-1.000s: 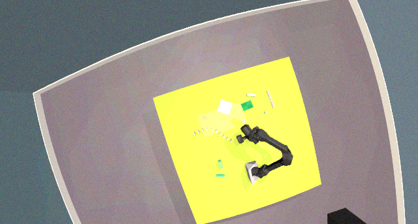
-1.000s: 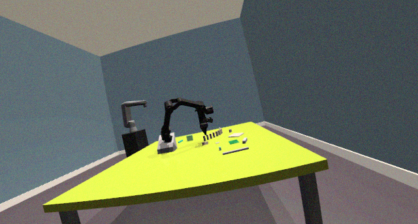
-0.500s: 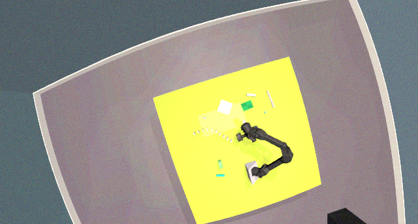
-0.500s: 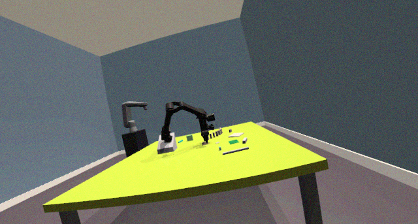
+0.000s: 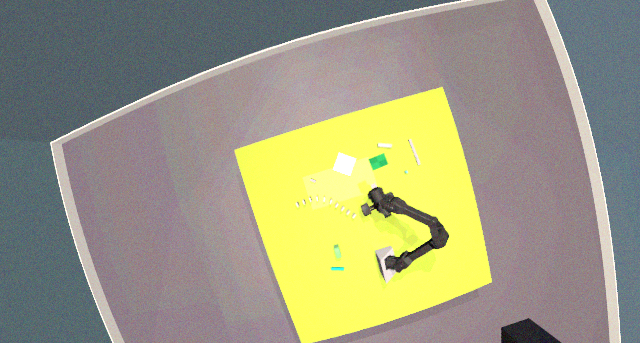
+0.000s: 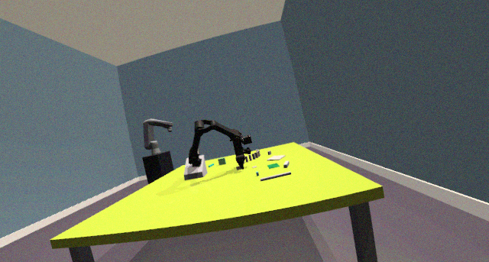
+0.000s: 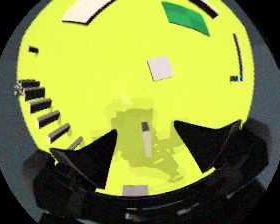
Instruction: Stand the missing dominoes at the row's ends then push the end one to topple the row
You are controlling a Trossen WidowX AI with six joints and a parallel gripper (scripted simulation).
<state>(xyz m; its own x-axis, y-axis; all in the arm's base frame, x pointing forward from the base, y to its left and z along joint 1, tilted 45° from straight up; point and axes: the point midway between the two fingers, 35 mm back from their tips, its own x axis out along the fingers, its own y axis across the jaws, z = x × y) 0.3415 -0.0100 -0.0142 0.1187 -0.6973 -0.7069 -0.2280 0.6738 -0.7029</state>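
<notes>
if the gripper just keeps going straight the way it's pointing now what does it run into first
The open gripper points down at the yellow table. Between its fingers lies a small grey flat-lying domino, so it would probably meet that first, then the table; depth is unclear.

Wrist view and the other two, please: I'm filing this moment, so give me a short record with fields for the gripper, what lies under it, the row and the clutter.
gripper: black parallel-jaw gripper, open, holding nothing
under it: small pale domino lying flat on the yellow table, between the fingers, not gripped
row: standing row of small dominoes, upright, beside the gripper
clutter: white flat square, green flat square, long white bar
</notes>
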